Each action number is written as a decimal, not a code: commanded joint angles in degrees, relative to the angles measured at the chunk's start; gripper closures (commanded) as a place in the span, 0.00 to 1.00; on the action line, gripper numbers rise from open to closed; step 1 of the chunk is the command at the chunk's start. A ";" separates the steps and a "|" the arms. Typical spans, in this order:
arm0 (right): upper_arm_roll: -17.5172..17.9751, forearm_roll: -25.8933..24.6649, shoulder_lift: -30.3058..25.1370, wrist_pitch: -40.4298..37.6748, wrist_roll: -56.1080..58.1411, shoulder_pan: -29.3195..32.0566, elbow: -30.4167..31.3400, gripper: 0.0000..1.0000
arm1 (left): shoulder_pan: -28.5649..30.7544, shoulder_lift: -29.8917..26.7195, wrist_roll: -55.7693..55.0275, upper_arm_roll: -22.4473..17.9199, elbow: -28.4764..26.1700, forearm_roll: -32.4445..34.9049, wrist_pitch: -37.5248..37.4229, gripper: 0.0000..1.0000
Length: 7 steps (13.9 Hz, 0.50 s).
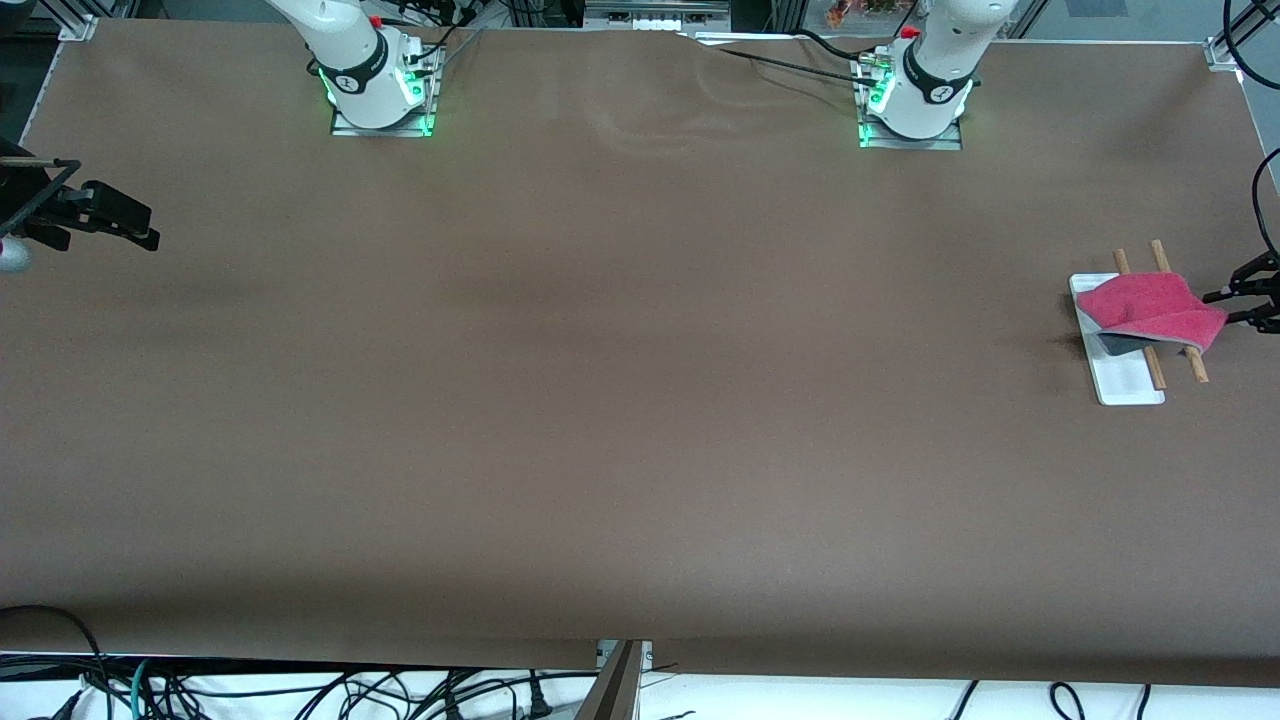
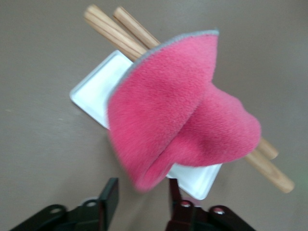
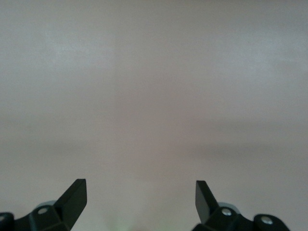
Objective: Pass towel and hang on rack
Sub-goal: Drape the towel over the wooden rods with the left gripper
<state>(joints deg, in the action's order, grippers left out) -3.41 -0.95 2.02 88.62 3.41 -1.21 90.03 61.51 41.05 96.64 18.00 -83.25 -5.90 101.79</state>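
The pink-red towel [image 1: 1150,305] with grey edging lies draped over the two brown rods [image 1: 1157,370] of the rack, whose white base [image 1: 1130,385] sits at the left arm's end of the table. In the left wrist view the towel [image 2: 178,110] covers the middle of the rods [image 2: 120,29] and part of the base [image 2: 94,91]. My left gripper [image 1: 1222,308] is open and empty right beside the towel's edge; it also shows in its wrist view [image 2: 142,192]. My right gripper [image 1: 150,228] is open and empty over the right arm's end of the table, and shows in its wrist view [image 3: 140,190] over bare table.
The brown table cover [image 1: 620,400] spans the whole view. The two arm bases [image 1: 375,90] [image 1: 915,100] stand along the edge farthest from the front camera. Cables [image 1: 300,690] hang below the nearest table edge.
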 commanded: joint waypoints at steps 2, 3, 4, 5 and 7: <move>0.42 0.95 0.18 0.42 0.90 0.51 -0.11 0.00 | -3.75 2.19 2.68 0.19 6.43 0.62 0.07 0.00; 0.33 1.04 0.18 0.42 0.90 0.59 -0.11 0.00 | -5.15 2.01 2.50 0.11 7.74 1.06 0.25 0.00; 0.33 1.04 0.18 0.50 0.81 0.68 -0.11 0.00 | -6.21 1.84 2.15 0.02 8.97 1.24 0.16 0.00; 0.33 1.04 0.18 0.42 0.81 0.68 -0.11 0.00 | -6.92 1.66 1.72 0.02 9.51 1.24 0.16 0.00; 0.33 0.95 0.18 0.33 0.90 0.68 -0.11 0.00 | -7.71 0.70 -5.62 0.37 9.60 1.15 -0.01 0.00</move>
<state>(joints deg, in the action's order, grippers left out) -3.40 -0.91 2.41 88.86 3.41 -1.20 90.03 54.38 41.63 95.70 18.24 -75.66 -5.90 102.65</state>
